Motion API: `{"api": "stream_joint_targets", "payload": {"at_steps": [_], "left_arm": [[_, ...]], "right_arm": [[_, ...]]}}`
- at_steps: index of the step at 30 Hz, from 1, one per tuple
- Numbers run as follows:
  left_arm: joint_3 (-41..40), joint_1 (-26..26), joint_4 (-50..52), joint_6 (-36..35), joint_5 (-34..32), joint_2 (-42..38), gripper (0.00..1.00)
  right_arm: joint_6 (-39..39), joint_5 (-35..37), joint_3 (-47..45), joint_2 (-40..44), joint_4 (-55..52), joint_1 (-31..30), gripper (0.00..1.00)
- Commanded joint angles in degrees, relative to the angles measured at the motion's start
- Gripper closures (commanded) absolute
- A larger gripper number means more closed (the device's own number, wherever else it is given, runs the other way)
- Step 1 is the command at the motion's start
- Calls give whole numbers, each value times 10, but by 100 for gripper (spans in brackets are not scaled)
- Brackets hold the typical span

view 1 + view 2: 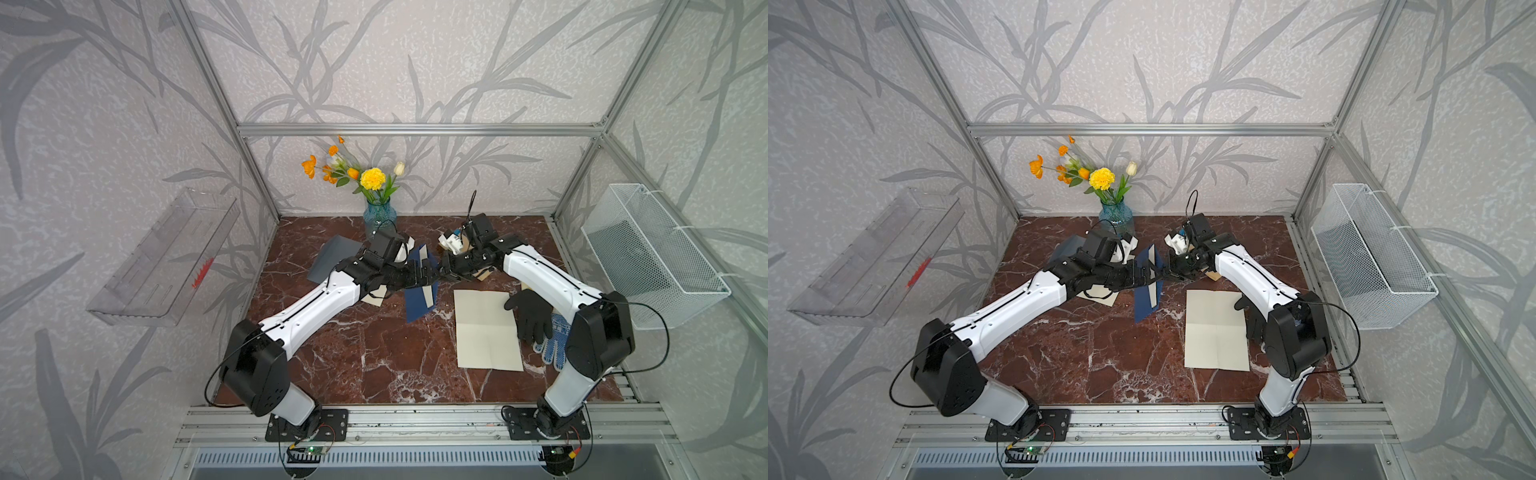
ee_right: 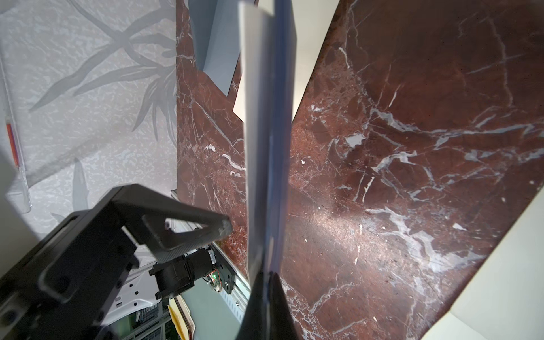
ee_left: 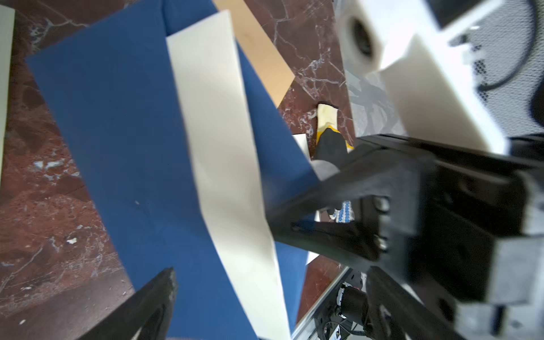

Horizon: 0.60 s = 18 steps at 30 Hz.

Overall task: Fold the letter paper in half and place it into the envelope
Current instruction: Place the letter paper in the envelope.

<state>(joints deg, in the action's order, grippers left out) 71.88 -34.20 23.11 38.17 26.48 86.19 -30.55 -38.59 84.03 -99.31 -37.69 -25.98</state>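
Top views: a stereo pair, mounted high at the front above the black arm bases [image 1: 307,424], angled down toward the patterned grey back wall [image 1: 415,62]. Distant. Both take in the whole red-brown marble tabletop [image 1: 353,353], offset slightly sideways.

Left wrist view: very near, facing the broad side of the long dark navy blue paper envelope [image 3: 117,147].

Right wrist view: equally near, sighting that envelope [image 2: 279,147] edge-on, tabletop beyond.

Both wrist views share the envelope.
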Motion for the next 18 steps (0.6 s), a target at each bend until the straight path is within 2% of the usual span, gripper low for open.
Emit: {"api": "stream_joint_targets", "payload": {"at_steps": [1, 3, 6, 16, 18], "left_arm": [[-19, -3, -2, -5, 9, -18, 6], [-27, -6, -3, -10, 13, -22, 19], [-32, -14, -9, -21, 17, -22, 50], [-9, -43, 35, -65, 6, -3, 52], [-8, -48, 45, -71, 4, 0, 56]], "right_arm": [[-7, -11, -8, -3, 18, -1, 100], [-8, -11, -9, -5, 20, -1, 100], [-8, -11, -10, -6, 21, -1, 100], [-6, -7, -15, -5, 17, -1, 100], [-7, -6, -18, -4, 17, -1, 100]]}}
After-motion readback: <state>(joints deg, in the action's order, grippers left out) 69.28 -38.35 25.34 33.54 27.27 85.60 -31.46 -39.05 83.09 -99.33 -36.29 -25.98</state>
